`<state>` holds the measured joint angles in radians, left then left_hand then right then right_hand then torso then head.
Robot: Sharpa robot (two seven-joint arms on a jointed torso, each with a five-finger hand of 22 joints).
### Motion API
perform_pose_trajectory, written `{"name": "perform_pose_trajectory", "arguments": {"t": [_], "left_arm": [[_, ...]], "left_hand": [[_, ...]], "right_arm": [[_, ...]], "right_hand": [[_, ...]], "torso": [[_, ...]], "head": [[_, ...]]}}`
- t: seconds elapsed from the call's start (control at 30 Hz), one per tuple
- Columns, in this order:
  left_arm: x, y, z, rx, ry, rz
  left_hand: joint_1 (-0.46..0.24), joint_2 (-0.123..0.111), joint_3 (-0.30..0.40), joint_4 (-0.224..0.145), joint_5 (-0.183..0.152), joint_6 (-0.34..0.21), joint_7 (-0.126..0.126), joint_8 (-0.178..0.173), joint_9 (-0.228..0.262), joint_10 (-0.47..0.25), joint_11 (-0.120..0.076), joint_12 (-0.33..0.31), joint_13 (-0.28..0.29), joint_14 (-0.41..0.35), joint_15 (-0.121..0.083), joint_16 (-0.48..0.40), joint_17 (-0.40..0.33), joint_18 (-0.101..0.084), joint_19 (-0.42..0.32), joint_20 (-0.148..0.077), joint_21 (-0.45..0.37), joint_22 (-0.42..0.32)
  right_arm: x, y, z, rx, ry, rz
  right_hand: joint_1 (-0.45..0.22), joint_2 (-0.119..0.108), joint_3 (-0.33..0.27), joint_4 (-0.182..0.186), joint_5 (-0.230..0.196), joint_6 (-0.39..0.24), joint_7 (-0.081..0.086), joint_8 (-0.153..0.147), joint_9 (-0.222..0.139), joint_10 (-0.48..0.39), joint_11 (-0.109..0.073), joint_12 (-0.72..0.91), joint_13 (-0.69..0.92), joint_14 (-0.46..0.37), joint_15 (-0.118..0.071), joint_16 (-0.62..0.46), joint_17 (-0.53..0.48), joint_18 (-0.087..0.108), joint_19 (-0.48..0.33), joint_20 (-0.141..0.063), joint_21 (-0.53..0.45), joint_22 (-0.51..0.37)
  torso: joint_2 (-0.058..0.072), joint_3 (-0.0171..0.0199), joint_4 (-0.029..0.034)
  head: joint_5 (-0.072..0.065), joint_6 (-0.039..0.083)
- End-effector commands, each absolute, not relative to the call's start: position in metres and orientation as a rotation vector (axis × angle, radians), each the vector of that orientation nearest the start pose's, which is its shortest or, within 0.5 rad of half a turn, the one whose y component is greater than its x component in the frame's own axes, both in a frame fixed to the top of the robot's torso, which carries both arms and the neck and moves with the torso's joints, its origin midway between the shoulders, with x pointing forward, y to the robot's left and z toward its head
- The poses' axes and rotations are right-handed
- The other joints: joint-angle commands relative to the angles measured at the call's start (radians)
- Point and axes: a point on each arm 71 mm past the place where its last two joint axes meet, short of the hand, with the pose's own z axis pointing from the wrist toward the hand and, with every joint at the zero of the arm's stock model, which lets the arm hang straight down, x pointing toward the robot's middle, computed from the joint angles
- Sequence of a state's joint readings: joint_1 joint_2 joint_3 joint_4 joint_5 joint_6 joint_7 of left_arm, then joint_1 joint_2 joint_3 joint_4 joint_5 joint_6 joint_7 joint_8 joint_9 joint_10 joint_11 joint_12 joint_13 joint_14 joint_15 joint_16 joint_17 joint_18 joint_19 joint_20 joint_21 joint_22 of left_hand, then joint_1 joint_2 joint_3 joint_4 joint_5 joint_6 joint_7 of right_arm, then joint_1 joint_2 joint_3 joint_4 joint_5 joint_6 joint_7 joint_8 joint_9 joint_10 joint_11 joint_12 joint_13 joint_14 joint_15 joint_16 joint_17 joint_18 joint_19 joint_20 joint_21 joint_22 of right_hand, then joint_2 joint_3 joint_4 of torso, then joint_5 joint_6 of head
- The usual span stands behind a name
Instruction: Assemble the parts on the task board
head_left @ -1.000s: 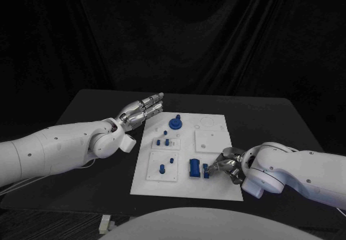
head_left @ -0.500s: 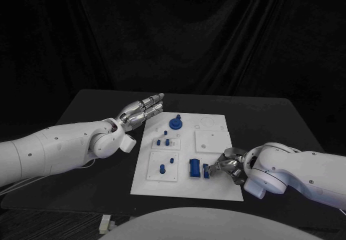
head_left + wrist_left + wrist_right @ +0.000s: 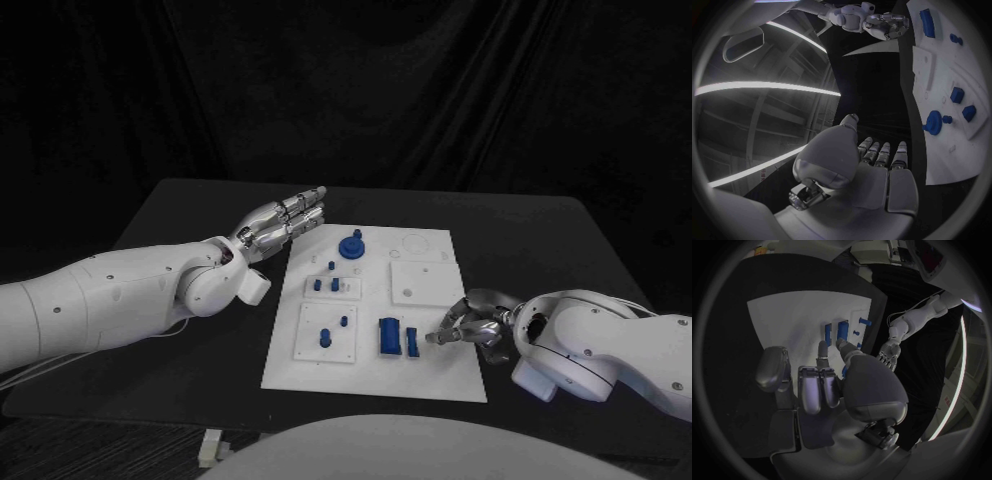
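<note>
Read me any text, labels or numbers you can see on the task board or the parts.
No readable text anywhere.
Task board: a faint mark beside the round blue part in the left wrist view, too small and blurred to read.
Other blue parts: plain, no markings visible.

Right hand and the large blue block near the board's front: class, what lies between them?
In the head view, a smaller narrow blue piece lies on the task board between the large blue block and the right hand.
</note>
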<state>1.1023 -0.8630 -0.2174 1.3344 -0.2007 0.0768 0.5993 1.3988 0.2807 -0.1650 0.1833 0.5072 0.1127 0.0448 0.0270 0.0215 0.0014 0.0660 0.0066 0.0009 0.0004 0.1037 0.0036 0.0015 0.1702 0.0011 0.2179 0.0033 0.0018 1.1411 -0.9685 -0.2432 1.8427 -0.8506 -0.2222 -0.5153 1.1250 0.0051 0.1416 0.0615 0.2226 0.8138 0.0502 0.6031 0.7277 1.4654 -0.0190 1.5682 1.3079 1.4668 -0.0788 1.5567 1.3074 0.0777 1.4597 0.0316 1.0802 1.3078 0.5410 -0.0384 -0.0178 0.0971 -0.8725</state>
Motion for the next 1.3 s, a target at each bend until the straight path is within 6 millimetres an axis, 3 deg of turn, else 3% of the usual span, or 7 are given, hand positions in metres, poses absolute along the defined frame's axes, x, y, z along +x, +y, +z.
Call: {"name": "perform_pose_trajectory", "arguments": {"t": [0.03, 0.17, 0.37, 0.57, 0.63, 0.73, 1.3], "left_arm": [[0.456, 0.256, -0.28, -0.885, 1.658, -1.696], [0.456, 0.256, -0.28, -0.886, 1.66, -1.698], [0.456, 0.256, -0.281, -0.888, 1.662, -1.696], [0.455, 0.256, -0.282, -0.89, 1.666, -1.698], [0.455, 0.256, -0.282, -0.89, 1.667, -1.699], [0.455, 0.256, -0.282, -0.891, 1.668, -1.7], [0.454, 0.254, -0.283, -0.892, 1.674, -1.702]], "left_hand": [[-0.008, 0.0, 0.0, -0.008, 0.005, 0.0, 0.007, 0.006, 0.001, -0.001, -0.005, -0.007, -0.001, 0.0, -0.009, -0.004, -0.001, 0.01, 0.0, 0.005, -0.002, -0.001], [-0.007, 0.001, 0.001, -0.009, 0.005, 0.001, 0.008, 0.006, 0.001, -0.001, -0.005, -0.007, -0.001, 0.0, -0.009, -0.004, -0.001, 0.01, 0.0, 0.005, -0.002, -0.001], [-0.007, 0.001, 0.001, -0.009, 0.005, 0.001, 0.008, 0.006, 0.001, -0.001, -0.005, -0.007, -0.001, 0.0, -0.009, -0.004, -0.001, 0.01, 0.0, 0.005, -0.002, -0.001], [-0.007, 0.001, 0.001, -0.009, 0.005, 0.001, 0.008, 0.006, 0.001, -0.001, -0.005, -0.007, -0.001, 0.0, -0.009, -0.004, -0.001, 0.01, 0.0, 0.005, -0.002, -0.001], [-0.007, 0.002, 0.002, -0.011, 0.006, 0.001, 0.009, 0.006, 0.001, -0.001, -0.004, -0.007, -0.001, 0.0, -0.009, -0.004, -0.001, 0.01, 0.0, 0.005, -0.003, -0.001], [-0.007, 0.002, 0.002, -0.011, 0.006, 0.001, 0.009, 0.006, 0.001, -0.001, -0.004, -0.007, -0.001, 0.0, -0.009, -0.004, -0.001, 0.01, 0.0, 0.005, -0.003, -0.001], [-0.007, 0.002, 0.002, -0.011, 0.006, 0.001, 0.009, 0.006, 0.001, -0.001, -0.004, -0.007, -0.001, 0.0, -0.009, -0.004, -0.001, 0.01, 0.0, 0.005, -0.003, -0.001]], "right_arm": [[0.358, -0.194, -0.284, 0.352, 2.423, 0.616], [0.355, -0.196, -0.29, 0.323, 2.453, 0.599], [0.355, -0.197, -0.295, 0.313, 2.466, 0.577], [0.356, -0.195, -0.298, 0.28, 2.456, 0.54], [0.356, -0.194, -0.299, 0.274, 2.458, 0.533], [0.356, -0.192, -0.301, 0.27, 2.46, 0.526], [0.36, -0.184, -0.308, 0.252, 2.491, 0.469]], "right_hand": [[0.015, -0.002, -0.03, 0.022, -0.052, -0.037, -0.013, 0.129, 0.121, 0.105, -0.014, 0.003, 0.263, 0.095, -0.011, 0.003, 0.217, 0.009, -0.002, -0.01, -0.01, 0.148], [0.007, -0.007, -0.072, 0.068, -0.14, -0.044, -0.031, 0.241, 0.236, 0.105, -0.027, 0.003, 0.263, 0.094, -0.022, 0.002, 0.213, 0.012, -0.007, -0.02, -0.026, 0.145], [-0.005, -0.016, -0.105, 0.103, -0.168, -0.045, -0.039, 0.289, 0.297, 0.105, -0.034, 0.003, 0.263, 0.091, -0.029, -0.002, 0.2, 0.015, -0.013, -0.025, -0.048, 0.14], [0.0, -0.02, -0.128, 0.127, -0.168, 0.128, -0.051, 0.483, 0.478, 0.105, -0.045, 0.003, 0.263, 0.089, -0.037, -0.005, 0.191, 0.017, -0.016, -0.032, -0.063, 0.137], [-0.001, -0.015, -0.137, 0.141, -0.165, 0.252, -0.059, 0.601, 0.582, 0.105, -0.051, 0.003, 0.263, 0.087, -0.043, -0.01, 0.177, 0.019, -0.018, -0.037, -0.078, 0.134], [-0.007, -0.009, -0.143, 0.153, -0.162, 0.316, -0.063, 0.659, 0.633, 0.105, -0.055, 0.003, 0.263, 0.087, -0.046, -0.011, 0.176, 0.019, -0.018, -0.04, -0.079, 0.134], [-0.004, 0.02, -0.148, 0.164, -0.149, 0.529, -0.084, 0.817, 0.755, 0.105, -0.073, 0.003, 0.263, 0.088, -0.06, -0.011, 0.178, 0.017, -0.009, -0.053, -0.065, 0.138]], "torso": [[0.001, -0.0006, -0.0017], [0.0, 0.0003, 0.0003], [0.001, 0.0007, 0.0007], [0.001, -0.0006, -0.0004], [0.001, -0.0007, -0.0004], [0.001, -0.0005, 0.0005], [0.001, -0.001, -0.0009]], "head": [[-0.001, 0.0], [-0.002, 0.0], [-0.001, 0.0], [-0.002, 0.0], [-0.003, 0.0], [0.0, 0.0], [0.001, 0.0]]}}
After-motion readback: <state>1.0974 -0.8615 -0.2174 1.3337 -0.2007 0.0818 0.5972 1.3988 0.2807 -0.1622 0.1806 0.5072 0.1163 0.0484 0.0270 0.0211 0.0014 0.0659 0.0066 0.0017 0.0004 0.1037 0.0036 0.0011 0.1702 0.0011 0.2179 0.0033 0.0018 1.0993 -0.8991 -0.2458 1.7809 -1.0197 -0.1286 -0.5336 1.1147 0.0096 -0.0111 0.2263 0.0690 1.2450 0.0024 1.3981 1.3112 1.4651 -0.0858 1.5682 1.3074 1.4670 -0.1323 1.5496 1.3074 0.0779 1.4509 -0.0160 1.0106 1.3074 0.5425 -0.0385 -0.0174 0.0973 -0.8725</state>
